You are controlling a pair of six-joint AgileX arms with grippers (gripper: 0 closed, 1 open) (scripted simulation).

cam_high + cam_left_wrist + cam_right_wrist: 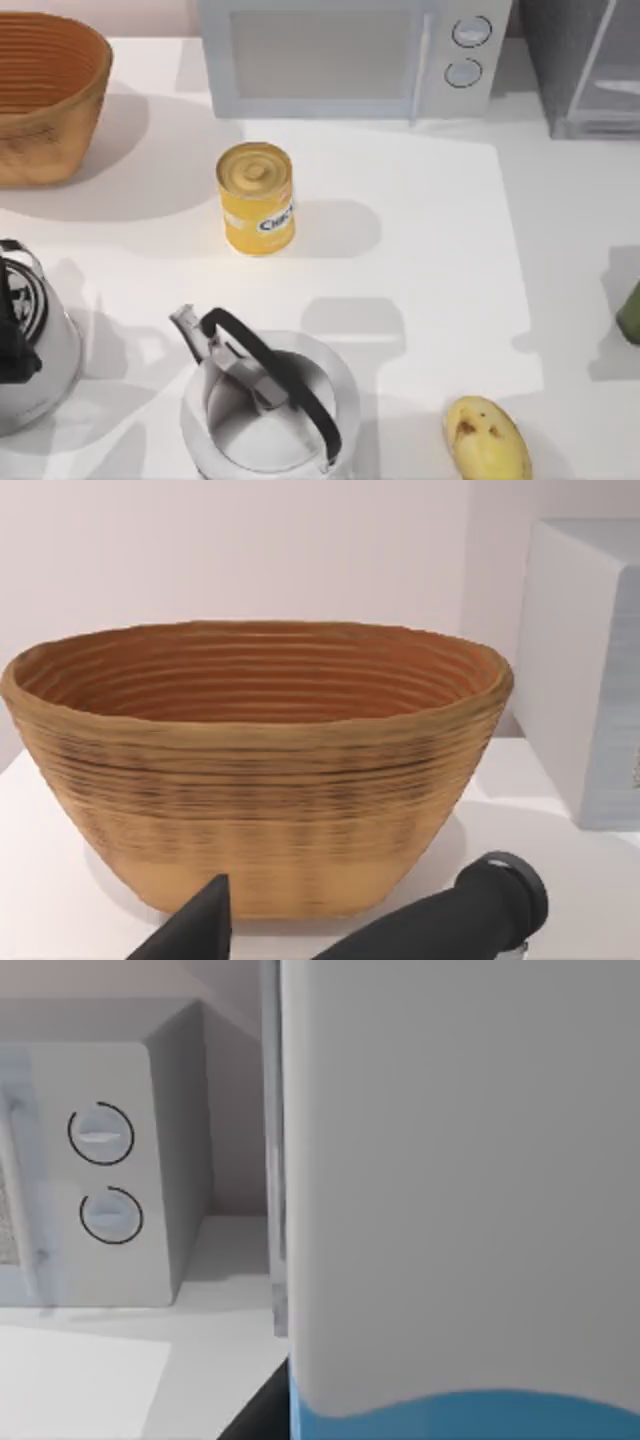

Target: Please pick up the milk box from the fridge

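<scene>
Top view: the fridge (585, 70) stands at the table's (420, 200) far right corner, beside the microwave (350, 55). A yellow can (257, 198) stands mid-table, a kettle (268, 400) at the near edge.

Left wrist view: left gripper (350, 930) before the basket (255, 770); grip state cannot be told.

Right wrist view: the milk box (460, 1210) sits close against the camera; whether the right gripper clasps it cannot be told.

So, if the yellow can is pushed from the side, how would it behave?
The yellow can stands upright on the table, so a low push would probably slide it and a high one might tip it. Once on its side, its round body would likely roll. Its lid looks like metal, so it is probably stiff when gripped.
</scene>
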